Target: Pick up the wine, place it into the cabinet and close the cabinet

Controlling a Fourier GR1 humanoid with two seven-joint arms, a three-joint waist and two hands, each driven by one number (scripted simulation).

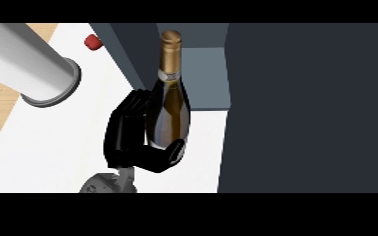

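The table (59,145) is white and plain, filling the left and lower middle of the head view, with a strip of pale wood (43,30) showing past its edge at the upper left and far left. The cabinet (295,105) is dark grey and takes up the whole right side; a tall dark panel, which may be its open door though I cannot tell, runs from top to bottom there, and left of it a lighter grey-blue inner face (207,80) is open to view between the panel and a slanted dark wall (129,50). A small red thing (92,42) sits on the table just beside that slanted wall, at the upper left. A thick grey cylinder (37,70) stands at the upper left corner, its round base on the table; it looks like a standing object. The wine (168,105) is a dark bottle with a gold neck and cap, standing nearly upright in the picture, its neck up against the cabinet's lighter inner face and its body over the table's edge by the cabinet opening. One black hand (136,135) holds it from the left, fingers (125,115) curled along the bottle's left side and the thumb (176,150) wrapped under its base on the right. Which hand this is I cannot tell for certain; it comes up from the lower edge on a grey wrist (111,182).
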